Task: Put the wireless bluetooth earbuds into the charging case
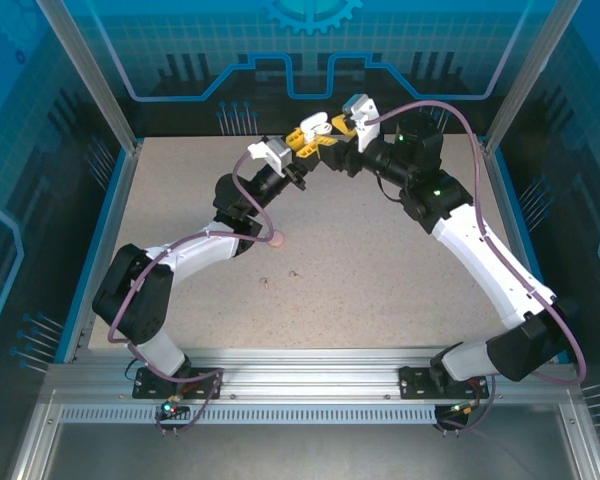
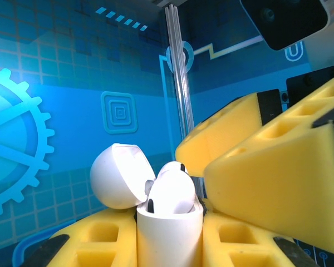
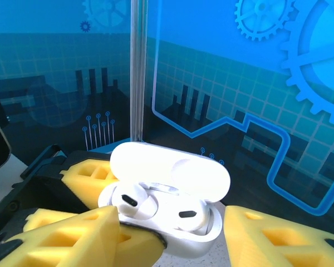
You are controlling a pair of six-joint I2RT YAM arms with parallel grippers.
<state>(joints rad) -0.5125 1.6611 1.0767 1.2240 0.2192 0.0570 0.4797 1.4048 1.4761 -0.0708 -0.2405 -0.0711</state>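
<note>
A white charging case (image 2: 170,239) stands upright, pinched between the yellow fingers of my left gripper (image 2: 170,233), which is shut on it. Its lid (image 3: 172,169) is swung open. Two white earbuds (image 3: 131,201) (image 3: 189,214) sit in the case's sockets. My right gripper (image 3: 175,236) is open, one finger on each side of the case and apart from it, and its fingers (image 2: 278,189) loom at the right of the left wrist view. From above, both grippers meet raised over the back of the table, left gripper (image 1: 315,140) and right gripper (image 1: 338,127).
A small pink round case (image 1: 277,239) lies on the speckled table (image 1: 400,280) beside the left forearm. Two tiny specks (image 1: 265,281) (image 1: 298,271) lie near it, too small to identify. Blue walls and metal posts (image 1: 85,70) enclose the table.
</note>
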